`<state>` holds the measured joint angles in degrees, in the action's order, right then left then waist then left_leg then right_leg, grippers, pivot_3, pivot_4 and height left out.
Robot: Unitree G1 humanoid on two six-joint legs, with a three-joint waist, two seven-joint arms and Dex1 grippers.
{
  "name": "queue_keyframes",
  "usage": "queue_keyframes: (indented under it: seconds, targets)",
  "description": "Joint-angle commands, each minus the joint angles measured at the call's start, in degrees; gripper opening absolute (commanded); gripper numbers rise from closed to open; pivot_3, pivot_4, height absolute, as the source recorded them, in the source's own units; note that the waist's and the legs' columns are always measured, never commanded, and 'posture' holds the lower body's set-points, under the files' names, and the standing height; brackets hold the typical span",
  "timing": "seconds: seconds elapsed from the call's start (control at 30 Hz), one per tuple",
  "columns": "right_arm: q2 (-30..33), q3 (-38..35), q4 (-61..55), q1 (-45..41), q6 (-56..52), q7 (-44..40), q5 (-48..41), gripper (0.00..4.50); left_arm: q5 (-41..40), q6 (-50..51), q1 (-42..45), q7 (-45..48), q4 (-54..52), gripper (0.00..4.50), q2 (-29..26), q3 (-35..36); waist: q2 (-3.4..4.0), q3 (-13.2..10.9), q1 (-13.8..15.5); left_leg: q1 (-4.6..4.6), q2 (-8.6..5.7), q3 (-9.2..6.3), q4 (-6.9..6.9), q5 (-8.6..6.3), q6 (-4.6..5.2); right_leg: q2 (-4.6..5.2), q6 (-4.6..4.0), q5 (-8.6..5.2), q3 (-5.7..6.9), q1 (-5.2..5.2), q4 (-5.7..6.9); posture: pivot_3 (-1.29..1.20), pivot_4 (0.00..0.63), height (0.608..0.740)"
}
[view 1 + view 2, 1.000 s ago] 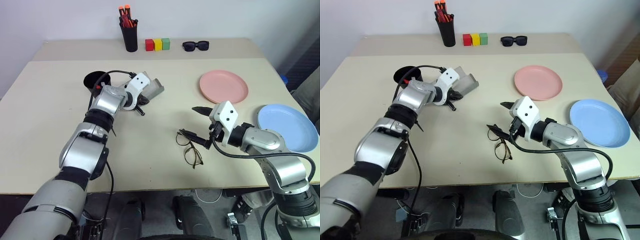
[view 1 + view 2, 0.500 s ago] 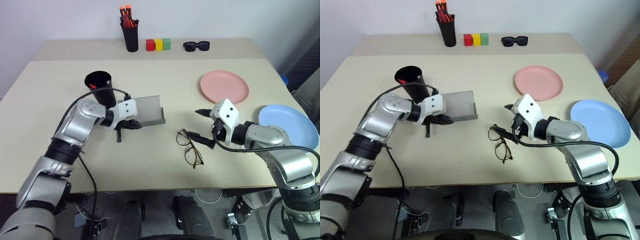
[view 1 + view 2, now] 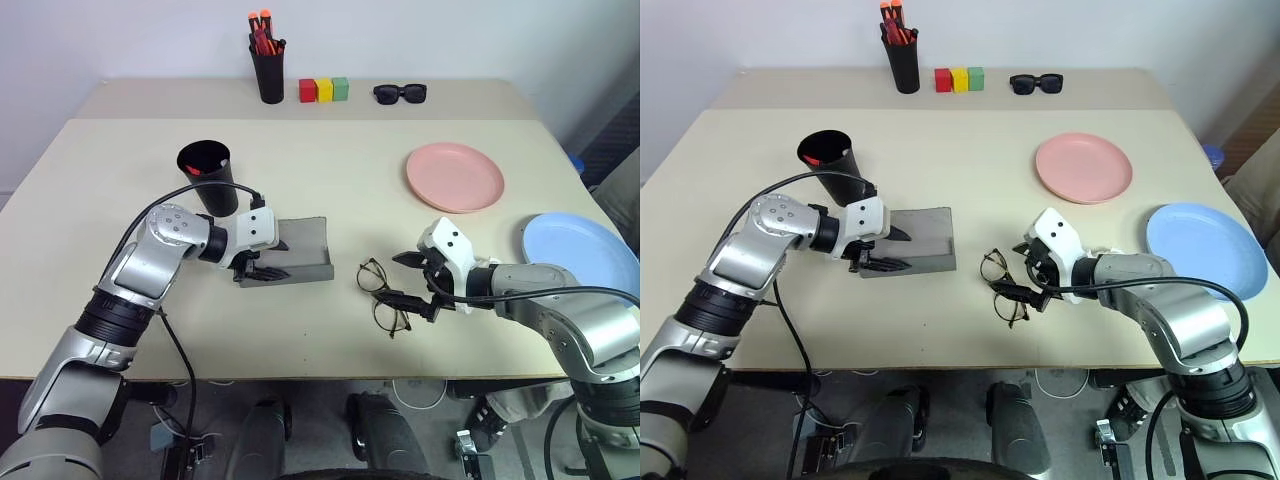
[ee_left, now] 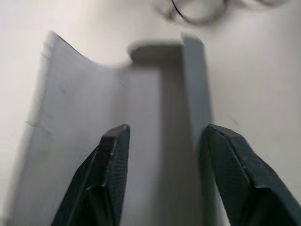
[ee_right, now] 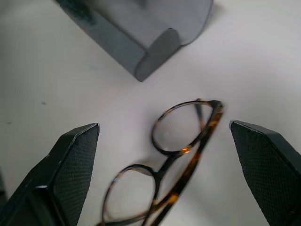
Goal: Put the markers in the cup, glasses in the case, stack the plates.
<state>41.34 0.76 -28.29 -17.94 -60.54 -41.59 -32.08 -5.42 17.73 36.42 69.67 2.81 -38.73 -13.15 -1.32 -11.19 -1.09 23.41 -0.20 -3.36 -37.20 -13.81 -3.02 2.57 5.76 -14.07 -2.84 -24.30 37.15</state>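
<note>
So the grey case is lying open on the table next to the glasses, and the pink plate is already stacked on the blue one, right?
Not quite. The pink plate is not stacked: in the left eye view it lies apart from the blue plate. The open grey case beside the glasses is right.

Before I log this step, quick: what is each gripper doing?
Left gripper: jaws open over the grey rectangular hinged case, holding nothing.
Right gripper: jaws open around the thin wire-frame glasses, not gripping.
</note>
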Motion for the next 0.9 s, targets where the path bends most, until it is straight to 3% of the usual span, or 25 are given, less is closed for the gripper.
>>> queue_keyframes:
  seconds: [0.03, 0.23, 0.4, 0.5, 0.73, 0.9]
  targets:
    - [-1.1, -2.9, -1.3, 1.2, -2.0, 1.9, -2.2, 4.50, -5.4, -5.6, -5.4, -0.7, -7.7, 2.68, 0.0, 5.9, 0.01, 0.0, 0.0, -0.01, 0.01, 0.00, 0.03, -0.01, 0.01, 0.00, 0.00, 0.00, 0.00, 0.00, -0.01, 0.00, 0.150, 0.740]
    - [-3.2, -3.3, 0.9, 1.7, -5.1, 4.8, -3.4, 4.50, -13.4, -3.0, -17.7, 0.4, -17.7, 2.68, -2.1, 10.1, 0.02, 0.0, 0.1, -0.02, 0.05, 0.02, -0.01, -0.01, 0.03, 0.00, -0.03, 0.00, -0.02, 0.01, 0.00, 0.00, 0.150, 0.740]
    - [-4.1, -3.2, 3.2, 1.2, -6.1, 6.2, -3.5, 4.50, -12.1, -2.4, -26.9, -2.0, -24.1, 2.68, -4.9, 9.3, 0.03, 0.0, 0.2, -0.03, 0.06, 0.05, -0.01, 0.01, 0.06, 0.01, -0.19, -0.09, -0.03, 0.03, -0.04, 0.00, 0.150, 0.740]
    - [-4.3, -3.4, 4.1, 0.8, -6.8, 6.5, -3.8, 3.64, -12.5, -1.1, -28.9, -3.8, -26.0, 2.72, -5.2, 9.3, 0.03, 0.0, 0.3, -0.02, 0.05, 0.06, -0.02, 0.02, 0.07, 0.01, -0.19, -0.10, -0.03, 0.04, -0.05, 0.00, 0.150, 0.740]
    - [-3.8, -3.4, 4.1, 0.2, -8.2, 6.5, -4.6, 0.14, -12.7, 0.0, -29.4, -6.6, -26.7, 2.72, -4.8, 8.9, 0.06, 0.0, 0.1, -0.03, 0.05, 0.08, -0.01, 0.02, 0.08, 0.00, -0.19, -0.10, -0.03, 0.04, -0.05, 0.00, 0.150, 0.740]
    - [-3.1, -3.5, 3.5, -0.4, -8.5, 6.9, -5.4, 0.05, -12.6, -0.2, -30.4, -6.9, -25.9, 2.72, -5.3, 9.0, 0.04, 0.1, 0.2, -0.07, 0.04, 0.09, -0.01, 0.02, 0.08, 0.01, -0.19, -0.11, -0.03, 0.09, -0.07, 0.00, 0.150, 0.740]
